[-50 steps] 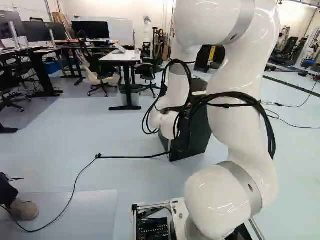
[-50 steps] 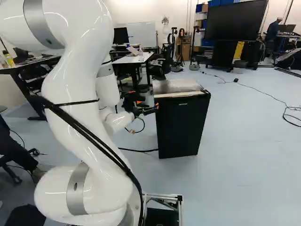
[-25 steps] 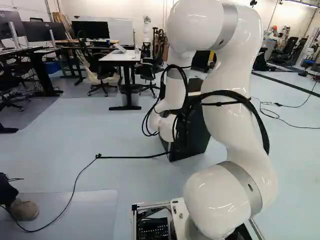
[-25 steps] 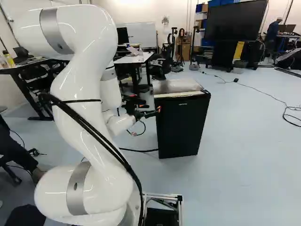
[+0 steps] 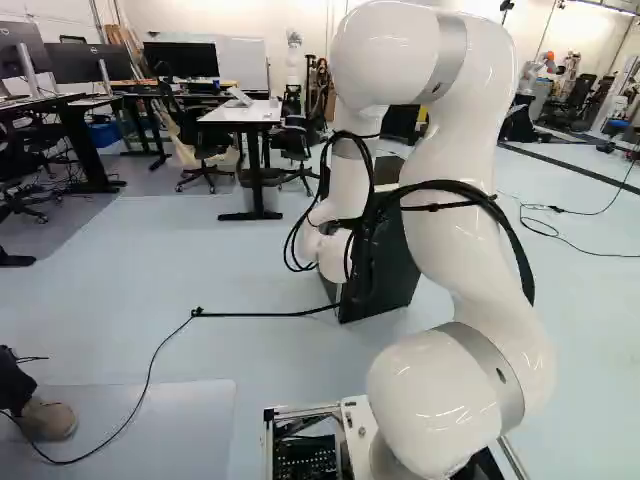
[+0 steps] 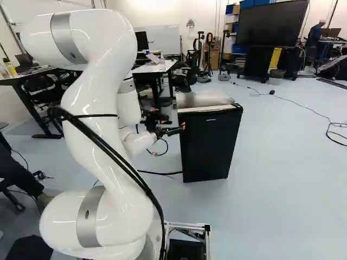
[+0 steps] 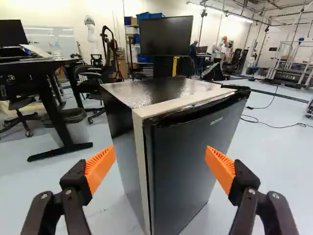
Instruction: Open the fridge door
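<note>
Whole job: early, by our judgement; we have reached the fridge's neighbourhood, but the opening itself has not begun.
Our arm [image 6: 103, 108]: fills the left half of the right base view, bent over and reaching towards the middle; getting it near the fridge is the part we can count as done.
Fridge [image 6: 201, 99]: stands upright on the floor, just right of the middle in the right base view; in the left base view it is at the centre, partly behind our arm.
Door [image 7: 190, 166]: looks closed, lying along the pale strip [image 7: 142, 166] of the fridge's front; all of the swing is left to do.
Gripper [image 7: 160, 154]: released, its two fingers spread wide with nothing held; it is near the fridge's upper left edge in the right base view, and the fridge's near corner lies ahead, between the fingers in the wrist view.
Orange pads [image 7: 99, 167]: we can make out no contact with the door in the wrist view, so a hold or a hooking point is still to be won.
Door's top edge [image 7: 195, 113]: we see no bar handle standing out there; we judge that next we need to get a finger onto an edge, then pull the door outward, minding a slip.
</note>
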Controlling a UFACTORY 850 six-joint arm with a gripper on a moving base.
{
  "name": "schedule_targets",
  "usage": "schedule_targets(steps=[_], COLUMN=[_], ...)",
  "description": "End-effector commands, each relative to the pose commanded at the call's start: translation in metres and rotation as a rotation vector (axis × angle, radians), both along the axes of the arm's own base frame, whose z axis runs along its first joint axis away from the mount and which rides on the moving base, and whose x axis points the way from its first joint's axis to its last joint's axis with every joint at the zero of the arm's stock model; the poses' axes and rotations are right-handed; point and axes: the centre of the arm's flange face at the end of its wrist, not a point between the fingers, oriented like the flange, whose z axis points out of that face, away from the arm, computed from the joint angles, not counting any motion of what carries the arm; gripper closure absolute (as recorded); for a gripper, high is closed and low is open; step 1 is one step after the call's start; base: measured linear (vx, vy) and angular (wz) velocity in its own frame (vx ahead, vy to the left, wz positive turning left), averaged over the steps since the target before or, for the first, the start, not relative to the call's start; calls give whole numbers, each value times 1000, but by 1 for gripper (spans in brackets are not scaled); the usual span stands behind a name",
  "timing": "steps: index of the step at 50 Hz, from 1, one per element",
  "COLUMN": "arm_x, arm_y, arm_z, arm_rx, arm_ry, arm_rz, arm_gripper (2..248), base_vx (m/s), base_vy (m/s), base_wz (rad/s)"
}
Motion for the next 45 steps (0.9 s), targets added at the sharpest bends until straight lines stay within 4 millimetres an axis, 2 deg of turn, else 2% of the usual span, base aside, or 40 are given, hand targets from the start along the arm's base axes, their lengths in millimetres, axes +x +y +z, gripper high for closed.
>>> schedule_targets(steps=[22, 45], arm_x=[16, 21], arm_y=[-1, 0], arm_z=[-3, -4], arm_rx=[3, 5], arm_ry=[-16, -24], arm_rz=[-28, -80], arm_gripper=[3, 3], base_vx=[0, 0], base_vy=[0, 0], base_wz=[0, 0])
